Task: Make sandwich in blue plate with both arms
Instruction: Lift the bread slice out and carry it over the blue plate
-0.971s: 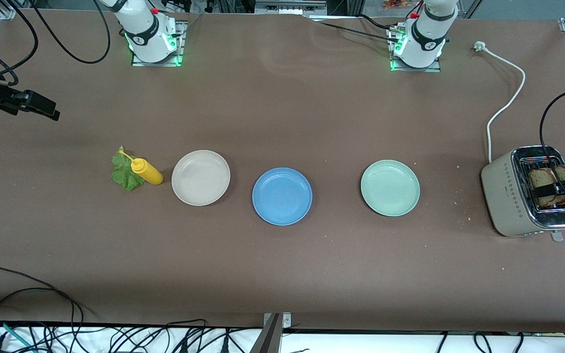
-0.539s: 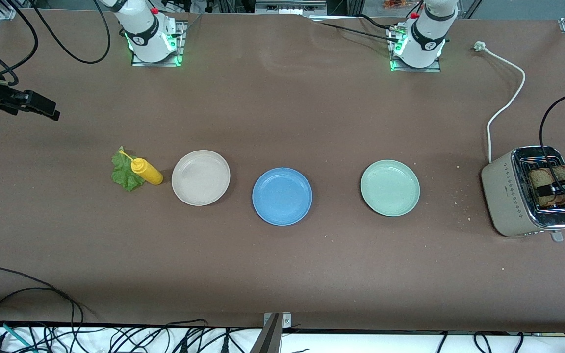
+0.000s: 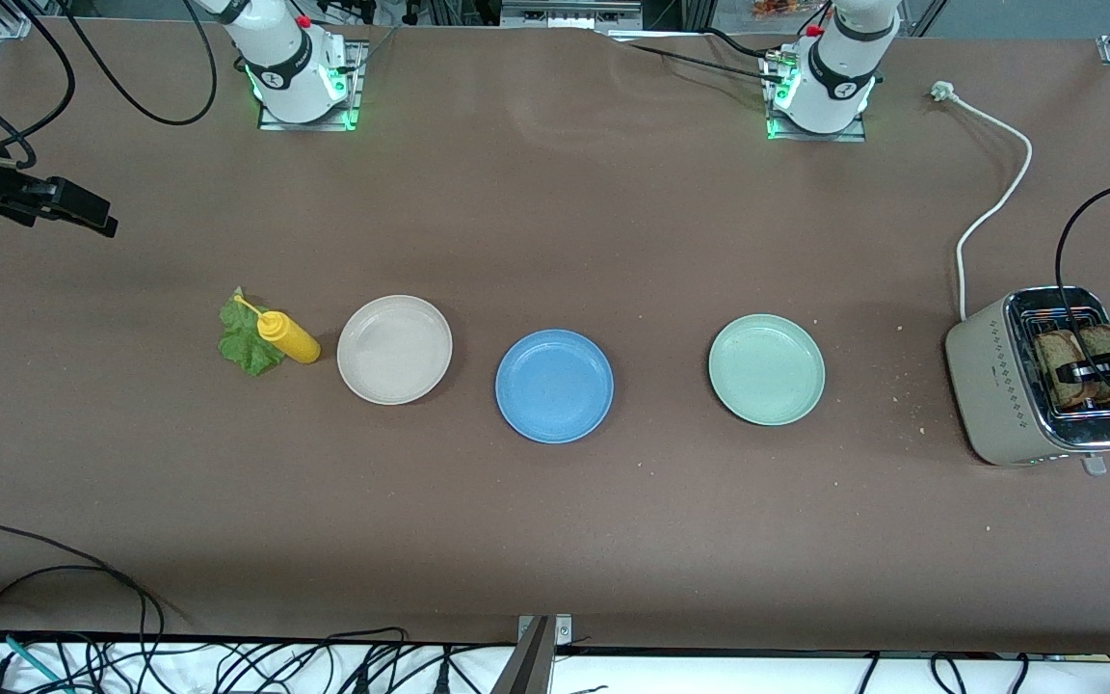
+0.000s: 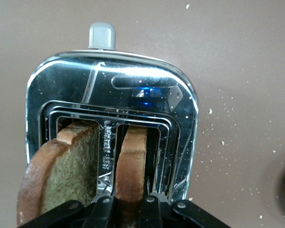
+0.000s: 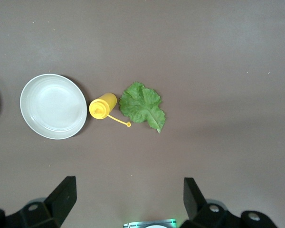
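Observation:
Two brown bread slices stand in the slots of the toaster [image 3: 998, 386] at the left arm's end of the table. My left gripper [image 3: 1092, 372] [image 4: 128, 202] is over the toaster, shut on the top edge of one bread slice [image 4: 133, 161]. The other slice [image 4: 69, 166] stands free in the slot beside it. The blue plate [image 3: 554, 386] lies bare at mid-table. A green lettuce leaf [image 3: 245, 342] [image 5: 141, 105] lies toward the right arm's end. My right gripper [image 3: 83, 214] [image 5: 130, 194] waits open, high over that end, holding nothing.
A yellow squeeze bottle [image 3: 287, 337] [image 5: 102, 107] lies against the lettuce. A beige plate [image 3: 394, 349] sits between bottle and blue plate, and a pale green plate [image 3: 766, 369] between blue plate and toaster. The toaster's white cord [image 3: 993, 193] runs toward the left arm's base.
My left gripper's jaws have closed from wide apart onto the bread slice in the toaster. The right arm and everything on the table have stayed put.

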